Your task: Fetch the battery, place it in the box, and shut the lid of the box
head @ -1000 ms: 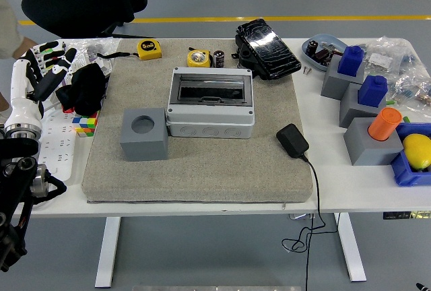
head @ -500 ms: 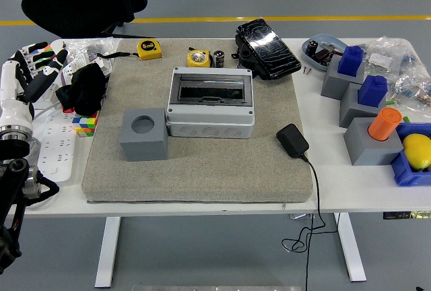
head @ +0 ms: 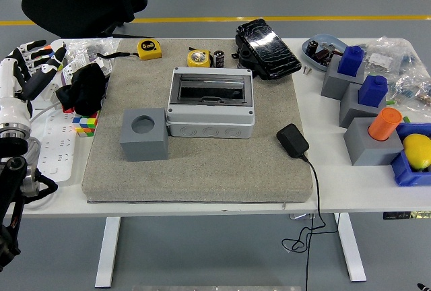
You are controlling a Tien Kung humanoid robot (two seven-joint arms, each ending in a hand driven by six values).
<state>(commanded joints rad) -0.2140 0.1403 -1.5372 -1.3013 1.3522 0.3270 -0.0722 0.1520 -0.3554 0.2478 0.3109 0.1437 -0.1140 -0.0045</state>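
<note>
On the white bench (head: 350, 190), a grey mat (head: 202, 163) carries the lidded box (head: 211, 102); the battery (head: 219, 58) stands behind it. The left robot hand (head: 27, 75) hovers at the bench's left edge, fingers spread, empty.

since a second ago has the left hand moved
Yes. The left hand has drifted left, away from the black cloth, which hasn't shifted.

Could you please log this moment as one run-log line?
left hand: open, table's left edge | right hand: not in view | small black cylindrical battery: untouched behind grey plastic box | step: fetch pending
</note>
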